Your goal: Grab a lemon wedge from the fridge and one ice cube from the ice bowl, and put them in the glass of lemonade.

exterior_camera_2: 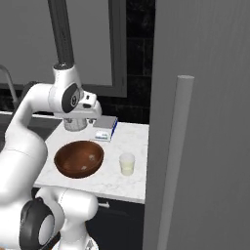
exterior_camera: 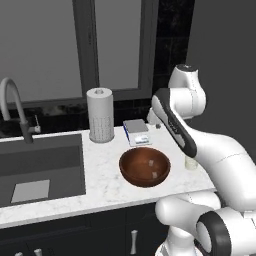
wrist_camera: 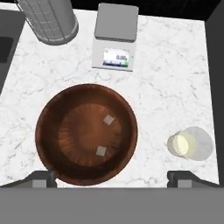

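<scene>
White marble counter (wrist_camera: 175, 78) w/ dark cabinets below, window behind. Ice bowl (wrist_camera: 48, 131) sits mid-counter, two ice cubes inside: one (wrist_camera: 108, 120) nearer the centre, another (wrist_camera: 101, 151) just beside it toward the near rim. Glass of lemonade (wrist_camera: 191, 144) stands apart from the bowl on its right in the hand view, near the counter's edge by the fridge (exterior_camera_2: 205, 73). Fridge door looks shut, long bar handle (exterior_camera_2: 173, 161) facing the robot; lemon wedge can't be seen, presumably inside.

Gripper (wrist_camera: 113, 178) hangs above the counter looking straight down, fingers spread wide, nothing between them; one tip is over the bowl's near rim, the other near the glass.

Progress: looks like the very start. Nothing visible in the glass but liquid, both cubes in the bowl, fridge not opened. Left: pick a cube, drop it in the glass, open fridge, fetch wedge, drop it too.

Room: bowl is wide and open-topped, easy descent. Scale (wrist_camera: 114, 37) and paper-towel roll (wrist_camera: 46, 19) sit behind the bowl, well apart from both. Sink (exterior_camera: 40, 170) lies off to the left. Glass is close to the counter's front and fridge-side edges, so knocks there are risky.
</scene>
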